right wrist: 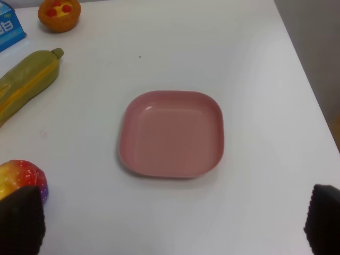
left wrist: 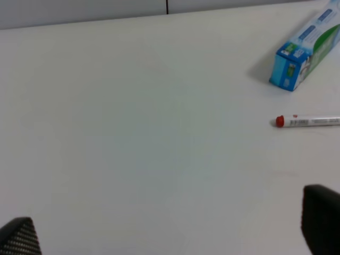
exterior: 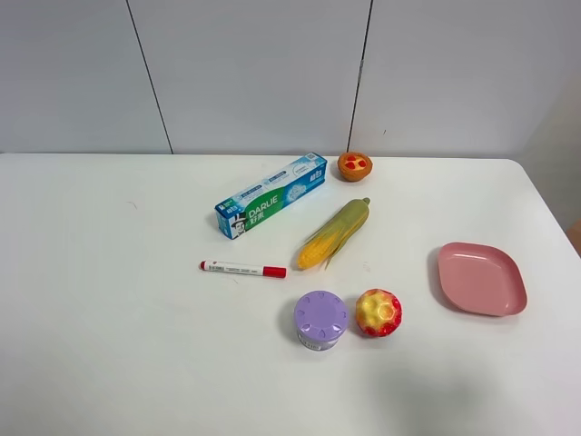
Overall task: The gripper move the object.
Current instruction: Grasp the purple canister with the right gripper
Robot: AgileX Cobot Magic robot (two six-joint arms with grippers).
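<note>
The object, a small squat round container with a lilac scalloped lid (exterior: 320,319), stands upright on the white table (exterior: 109,345) near the front middle, just left of a red-yellow bumpy ball (exterior: 378,312). It shows in neither wrist view. Neither arm shows in the exterior high view. My left gripper (left wrist: 169,228) shows only two dark fingertips (left wrist: 17,238) set wide apart over bare table, open and empty. My right gripper (right wrist: 172,220) is also open and empty, its fingertips (right wrist: 324,218) wide apart in front of the pink plate (right wrist: 170,133).
A blue toothpaste box (exterior: 270,194), a corn cob (exterior: 334,233), a red-capped marker (exterior: 241,269) and a small orange tart (exterior: 355,165) lie behind the container. The pink plate (exterior: 481,278) sits at the right. The table's right edge (exterior: 554,218) is close to it.
</note>
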